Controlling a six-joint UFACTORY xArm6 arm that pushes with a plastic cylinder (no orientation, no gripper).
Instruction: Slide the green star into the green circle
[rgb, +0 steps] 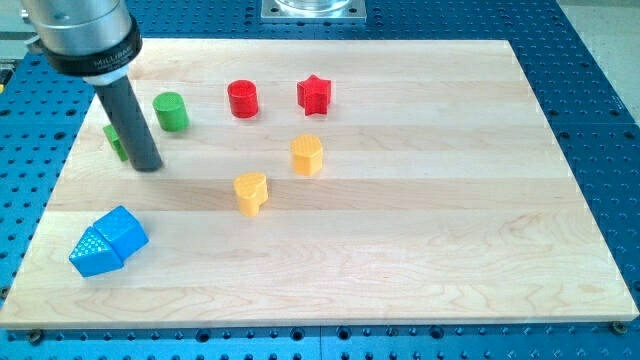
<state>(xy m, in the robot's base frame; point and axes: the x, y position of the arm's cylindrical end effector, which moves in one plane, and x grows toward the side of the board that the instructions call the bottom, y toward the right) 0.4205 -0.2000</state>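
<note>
Near the desk's left edge, my tip touches the green star, mostly hidden behind the rod. The green circle stands just to the view's upper right, bare wood between them. There is no hand.

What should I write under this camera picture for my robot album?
My tip sits right beside the half-hidden green star, with the green circle just up and right.

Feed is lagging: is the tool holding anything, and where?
Nothing is held. My tip is a bare rod, right in front of the mostly hidden green star.
</note>
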